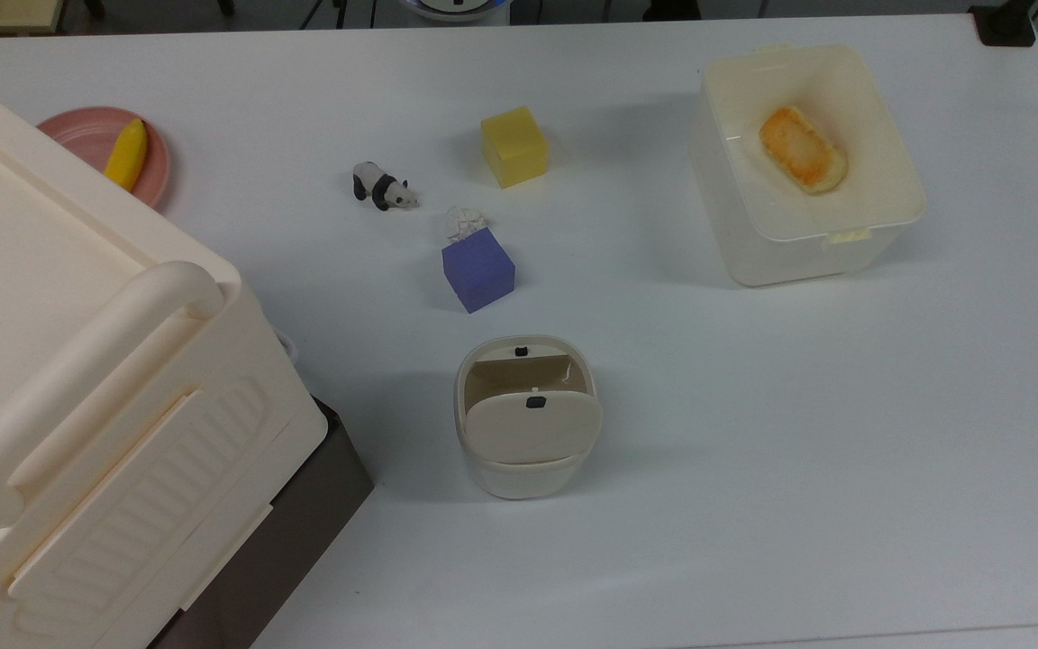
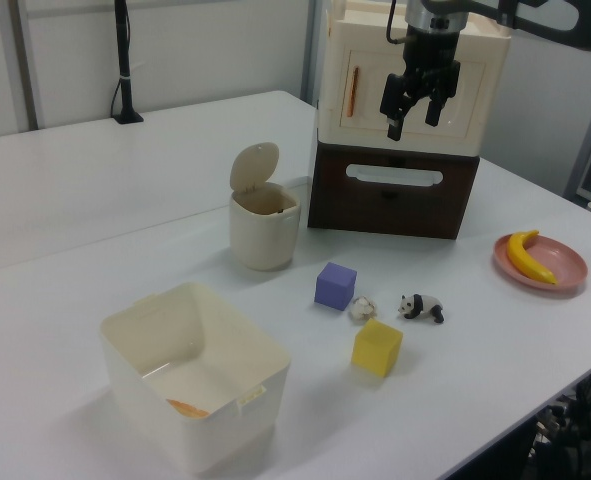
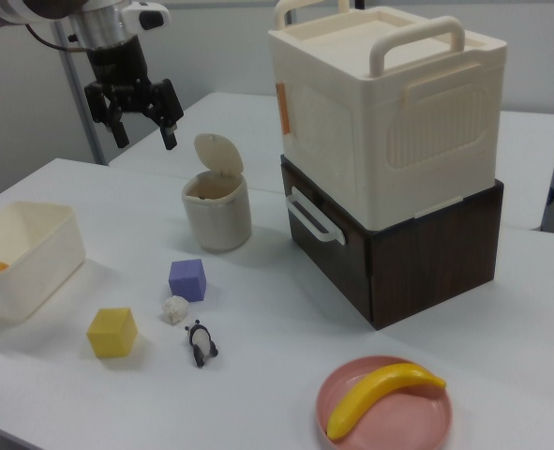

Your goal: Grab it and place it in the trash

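In the right view's upper left, the gripper [image 3: 138,119] hangs open and empty high above the table, with the paper wad [image 3: 174,308] well below it, lower centre-left, touching the purple cube [image 3: 187,278], panda figurine [image 3: 200,344] near.

Lab: robot arm [image 2: 535,15], white table [image 1: 753,433]

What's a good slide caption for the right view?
Open gripper high above table; paper wad beside purple cube.
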Controlling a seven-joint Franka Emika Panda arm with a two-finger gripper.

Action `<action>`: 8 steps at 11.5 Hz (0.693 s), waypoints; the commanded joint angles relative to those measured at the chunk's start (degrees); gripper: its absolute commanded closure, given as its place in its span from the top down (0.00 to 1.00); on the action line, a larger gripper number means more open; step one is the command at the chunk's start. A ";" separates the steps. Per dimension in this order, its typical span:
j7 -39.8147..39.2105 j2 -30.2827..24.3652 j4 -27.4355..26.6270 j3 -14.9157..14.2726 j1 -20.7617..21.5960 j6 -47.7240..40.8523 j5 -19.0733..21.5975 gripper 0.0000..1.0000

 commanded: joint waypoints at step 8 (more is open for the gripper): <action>0.87 0.14 -0.54 0.13 -1.18 -0.80 -0.42 1.00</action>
